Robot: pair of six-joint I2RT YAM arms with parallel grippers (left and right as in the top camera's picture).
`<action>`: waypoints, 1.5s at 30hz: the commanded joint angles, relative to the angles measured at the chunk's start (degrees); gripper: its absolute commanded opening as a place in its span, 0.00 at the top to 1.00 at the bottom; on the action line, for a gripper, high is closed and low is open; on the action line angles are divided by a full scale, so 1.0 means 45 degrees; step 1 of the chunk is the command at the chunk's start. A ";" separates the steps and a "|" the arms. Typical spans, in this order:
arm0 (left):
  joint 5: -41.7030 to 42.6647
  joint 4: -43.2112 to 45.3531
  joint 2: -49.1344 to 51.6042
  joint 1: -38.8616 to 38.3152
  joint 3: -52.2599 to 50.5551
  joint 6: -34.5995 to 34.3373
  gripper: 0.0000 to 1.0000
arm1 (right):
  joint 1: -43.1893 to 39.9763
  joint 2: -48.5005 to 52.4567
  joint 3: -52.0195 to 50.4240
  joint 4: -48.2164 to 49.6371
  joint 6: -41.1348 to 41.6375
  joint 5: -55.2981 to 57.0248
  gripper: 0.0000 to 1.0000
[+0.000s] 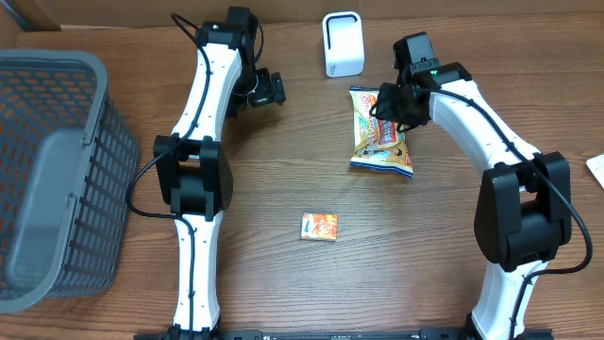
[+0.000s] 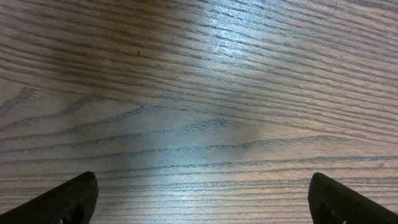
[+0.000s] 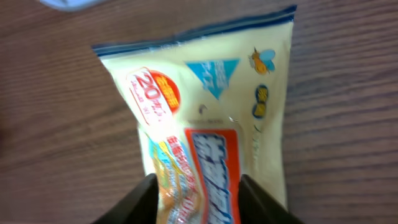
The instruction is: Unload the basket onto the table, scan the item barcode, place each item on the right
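Note:
A yellow snack bag (image 1: 382, 132) with blue sealed ends lies on the wooden table, just below the white barcode scanner (image 1: 343, 44). My right gripper (image 1: 387, 106) is at the bag's upper end. In the right wrist view its two dark fingers are on either side of the bag's bulging orange-and-blue middle (image 3: 211, 106), and the right gripper (image 3: 198, 180) is partly open. My left gripper (image 1: 274, 87) hovers to the left of the scanner. In the left wrist view the left gripper (image 2: 202, 180) is wide open over bare wood, holding nothing.
A small orange box (image 1: 320, 227) lies near the table's middle. A grey plastic bin (image 1: 94, 66) fills the left side. A white object (image 1: 596, 170) pokes in at the right edge.

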 commanded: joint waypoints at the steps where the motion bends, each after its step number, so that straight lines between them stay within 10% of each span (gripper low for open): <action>1: -0.0087 0.0005 0.0053 -0.0083 0.0189 0.0015 0.00 | 0.0049 0.0024 0.0049 -0.0301 0.0015 0.0695 0.52; 18: -0.0087 0.0005 0.0053 -0.0083 0.0189 0.0015 0.00 | 0.0957 0.1282 -0.0758 0.0437 -0.0107 0.1030 0.38; 26: -0.0092 0.0005 0.0053 -0.0083 0.0189 0.0015 0.00 | 0.0962 0.1350 -0.0758 0.0568 0.0223 0.1039 0.96; 45: -0.0087 0.0005 0.0053 -0.0083 0.0189 0.0015 0.00 | 0.0578 0.0884 0.3138 0.0423 0.0874 0.0121 0.96</action>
